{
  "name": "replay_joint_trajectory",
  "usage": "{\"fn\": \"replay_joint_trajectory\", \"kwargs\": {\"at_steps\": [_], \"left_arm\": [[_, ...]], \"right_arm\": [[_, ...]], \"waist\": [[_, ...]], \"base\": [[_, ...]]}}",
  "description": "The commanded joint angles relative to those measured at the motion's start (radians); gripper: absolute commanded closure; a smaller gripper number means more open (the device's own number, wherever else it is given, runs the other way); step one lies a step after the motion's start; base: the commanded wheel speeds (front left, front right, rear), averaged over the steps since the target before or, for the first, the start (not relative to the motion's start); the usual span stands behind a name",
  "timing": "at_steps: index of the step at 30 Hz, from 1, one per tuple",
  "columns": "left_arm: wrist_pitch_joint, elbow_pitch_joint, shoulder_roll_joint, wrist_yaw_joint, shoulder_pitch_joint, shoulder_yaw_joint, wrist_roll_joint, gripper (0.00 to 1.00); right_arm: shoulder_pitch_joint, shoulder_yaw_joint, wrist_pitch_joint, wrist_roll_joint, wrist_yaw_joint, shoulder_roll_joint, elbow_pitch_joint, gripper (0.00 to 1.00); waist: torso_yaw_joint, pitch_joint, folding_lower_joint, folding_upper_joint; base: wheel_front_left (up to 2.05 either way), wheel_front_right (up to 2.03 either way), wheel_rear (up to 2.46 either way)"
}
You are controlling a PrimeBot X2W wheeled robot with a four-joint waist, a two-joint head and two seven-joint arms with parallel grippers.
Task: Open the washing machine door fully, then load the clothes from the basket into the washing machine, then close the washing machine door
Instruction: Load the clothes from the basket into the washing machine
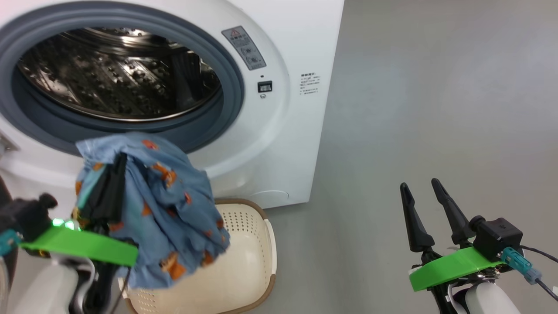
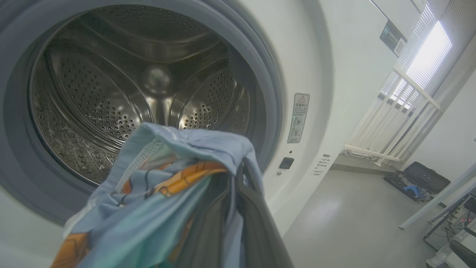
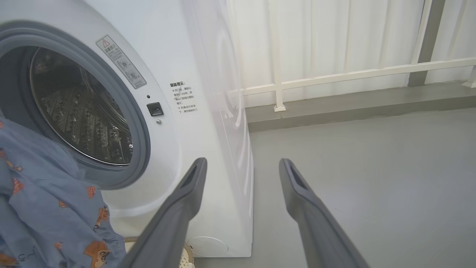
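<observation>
Since the clothes (image 1: 174, 205) look soft and limp, the left gripper (image 1: 115, 174) clamps a bunched fold; the right gripper (image 1: 419, 184) gapes empty.

Bright, even indoor light; window (image 2: 427, 48) blown out far right; glare on drum (image 2: 156, 80); near cloth (image 2: 160, 201) blurred; wide-angle edges bend.

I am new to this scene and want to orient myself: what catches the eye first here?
The blue printed clothes hang from the left gripper, right before the open steel drum of the washing machine. Below them stands the cream basket on the floor. The right gripper is open at the lower right, holding nothing.
</observation>
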Motion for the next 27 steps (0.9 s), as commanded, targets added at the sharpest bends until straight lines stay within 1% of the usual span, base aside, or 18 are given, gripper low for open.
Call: {"fn": "replay_joint_trajectory", "kwargs": {"at_steps": [1, 11, 19, 27], "left_arm": [[-0.012, 0.009, 0.038, 0.001, -0.075, 0.038, 0.000, 1.00], [-0.012, 0.165, 0.088, 0.001, -0.328, 0.018, -0.045, 1.00], [-0.012, 0.274, 0.150, 0.001, -0.482, -0.072, -0.120, 1.00], [-0.012, 0.335, 0.204, 0.001, -0.612, -0.147, -0.160, 1.00]], "right_arm": [[-0.010, 0.028, -0.008, -0.019, 0.006, 0.001, -0.032, 0.00], [-0.023, 0.033, -0.008, -0.052, 0.006, 0.012, -0.075, 0.00], [-0.035, 0.070, -0.008, -0.025, 0.006, 0.013, -0.126, 0.00], [-0.034, 0.092, -0.008, -0.013, 0.006, 0.013, -0.168, 0.00]], "waist": [[-0.013, 0.020, 0.0000, 0.0000], [-0.049, 0.151, 0.0000, 0.0000], [-0.093, 0.281, 0.0000, 0.0000], [-0.127, 0.382, 0.0000, 0.0000]], "base": [[0.00, 0.00, 0.00], [0.00, 0.00, 0.00], [0.00, 0.00, 0.00], [0.00, 0.00, 0.00]]}}
